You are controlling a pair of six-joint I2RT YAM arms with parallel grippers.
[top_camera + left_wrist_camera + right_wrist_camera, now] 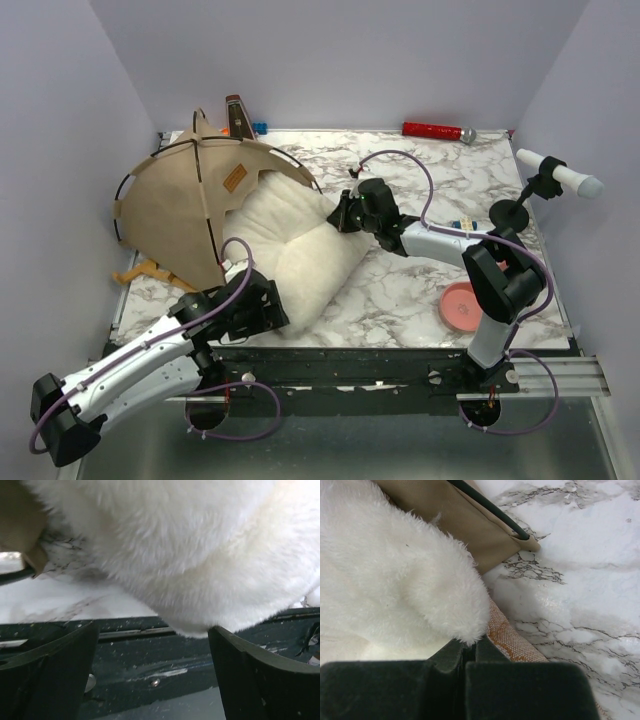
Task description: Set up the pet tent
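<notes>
Pet tent (185, 205): upper left of frame, overhanging the bench (420, 290) edge, with the white pillow (290, 245) half in its doorway.
Left jaws: released, straddling the pillow's near edge.
Right jaws: clenched at its far corner.
Advice: push the pillow in flat without shoving the tent.
</notes>
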